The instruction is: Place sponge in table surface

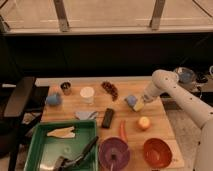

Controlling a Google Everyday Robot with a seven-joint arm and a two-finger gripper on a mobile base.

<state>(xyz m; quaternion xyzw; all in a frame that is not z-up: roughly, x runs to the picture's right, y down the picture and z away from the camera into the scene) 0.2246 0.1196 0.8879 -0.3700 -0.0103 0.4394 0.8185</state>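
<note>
Wooden table (pixel 159 111), light grain, rectangular; used as landmark throughout. Sponge (pixel 134 102) toward table's right side, mid-depth: soft block, blue w/ yellow part, low over or on the wood, contact can't tell. Gripper (pixel 141 103) right at sponge's right side, on end of smooth white arm (pixel 176 95) reaching in from beyond table's right edge; jaws partly open at sponge, still opening.

Just toward front of sponge: small round orange-yellow fruit (pixel 144 122). Beside it, toward table centre: long red-orange carrot (pixel 123 131), then flat dark rectangular block (pixel 108 118). Back centre: dark reddish lumpy cluster (pixel 110 89). Left of that: white cup (pixel 87 94), small dark metal cup (pixel 65 88), rounded blue thing (pixel 53 99) near left edge. Crumpled grey-blue cloth (pixel 86 115) left of dark block.

Open wood mostly along right edge past the fruit & strip between sponge and back edge.

Front edge: green plastic tray (pixel 34 144) holding pale flat piece (pixel 61 132) plus dark utensils (pixel 77 156); purple bowl (pixel 114 153) w/ smth small inside, unclear; red-brown bowl (pixel 157 152), glossy. Dark chair (pixel 17 100) off left edge.
</note>
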